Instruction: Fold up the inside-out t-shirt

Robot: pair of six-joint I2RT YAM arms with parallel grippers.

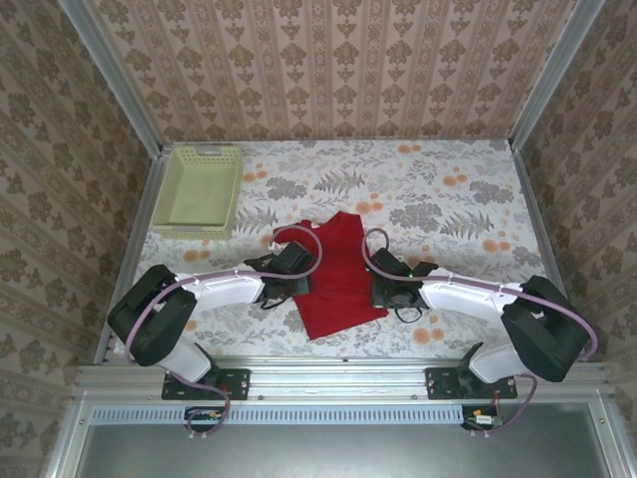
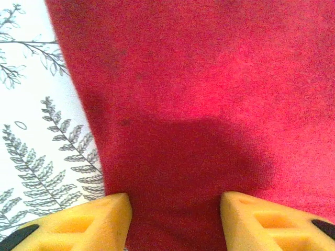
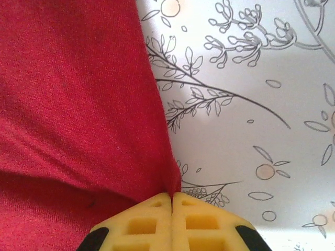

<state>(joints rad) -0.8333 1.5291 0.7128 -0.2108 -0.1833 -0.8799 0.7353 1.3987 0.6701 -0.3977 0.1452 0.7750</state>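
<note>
Floral tabletop [image 1: 468, 169]; red t-shirt [image 1: 338, 284] lies between our arms: left jaws spread over it, right jaws pinching its edge.

From above: t-shirt [image 1: 338, 284] side edges hidden under left gripper [image 1: 296, 271] and right gripper [image 1: 383, 284]; jaws too small to read there. Wrist views: shirt runs off frame, fingers [image 2: 99, 222] cropped at bottom. Right tips pressed together; cloth pinched or merely touching, can't tell.

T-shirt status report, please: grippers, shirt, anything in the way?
Left gripper open, over left edge of t-shirt. Right gripper shut on its right edge. It lies flat on table. Off to the far left, apart: basket.
</note>
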